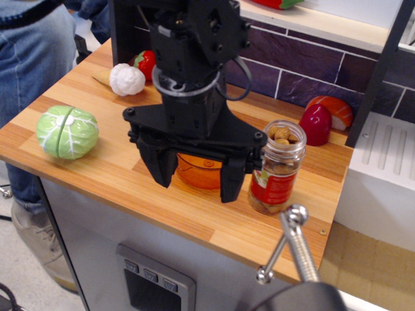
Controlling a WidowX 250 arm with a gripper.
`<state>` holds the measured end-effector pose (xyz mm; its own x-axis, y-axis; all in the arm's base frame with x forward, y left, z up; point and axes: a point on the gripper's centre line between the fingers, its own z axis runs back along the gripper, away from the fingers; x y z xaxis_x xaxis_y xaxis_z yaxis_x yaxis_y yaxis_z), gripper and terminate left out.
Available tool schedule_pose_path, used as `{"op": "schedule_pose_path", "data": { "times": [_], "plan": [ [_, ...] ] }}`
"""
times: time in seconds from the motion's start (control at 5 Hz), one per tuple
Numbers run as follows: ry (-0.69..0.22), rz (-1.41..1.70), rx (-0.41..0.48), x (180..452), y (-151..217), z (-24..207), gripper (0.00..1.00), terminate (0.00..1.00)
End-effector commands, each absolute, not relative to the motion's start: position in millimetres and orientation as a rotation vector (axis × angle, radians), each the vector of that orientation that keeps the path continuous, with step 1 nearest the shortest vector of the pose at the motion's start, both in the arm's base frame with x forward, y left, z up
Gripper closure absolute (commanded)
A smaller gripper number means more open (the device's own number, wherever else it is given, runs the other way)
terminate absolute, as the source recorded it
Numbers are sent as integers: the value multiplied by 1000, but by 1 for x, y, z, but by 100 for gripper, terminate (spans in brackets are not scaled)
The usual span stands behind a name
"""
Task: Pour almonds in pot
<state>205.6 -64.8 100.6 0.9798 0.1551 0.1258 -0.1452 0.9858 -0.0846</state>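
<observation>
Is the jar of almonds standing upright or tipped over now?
Upright. The jar stands on its base on the counter, its open mouth up and almonds visible inside.

The gripper hangs above the wooden surface with its two black fingers spread wide, nothing between them — the orange pot sits just behind, partly hidden. Just beside the gripper stands the jar, upright, lid off, almonds visible at its mouth. A green cabbage lies well apart near one edge, a white toy ice cream cone and a red vegetable further back — two red pieces rest by the wall
</observation>
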Motion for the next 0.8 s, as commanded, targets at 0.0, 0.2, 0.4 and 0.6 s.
{"op": "schedule_pose_path", "data": {
  "times": [0.0, 0.2, 0.4, 0.6],
  "plan": [
    [-133, 151, -75, 206, -65, 101, 0, 0],
    [-180, 68, -29, 219, -77, 121, 0, 0],
    [-140, -133, 33, 231, -97, 134, 0, 0],
    [-131, -349, 102, 243, -117, 146, 0, 0]
  ]
}}
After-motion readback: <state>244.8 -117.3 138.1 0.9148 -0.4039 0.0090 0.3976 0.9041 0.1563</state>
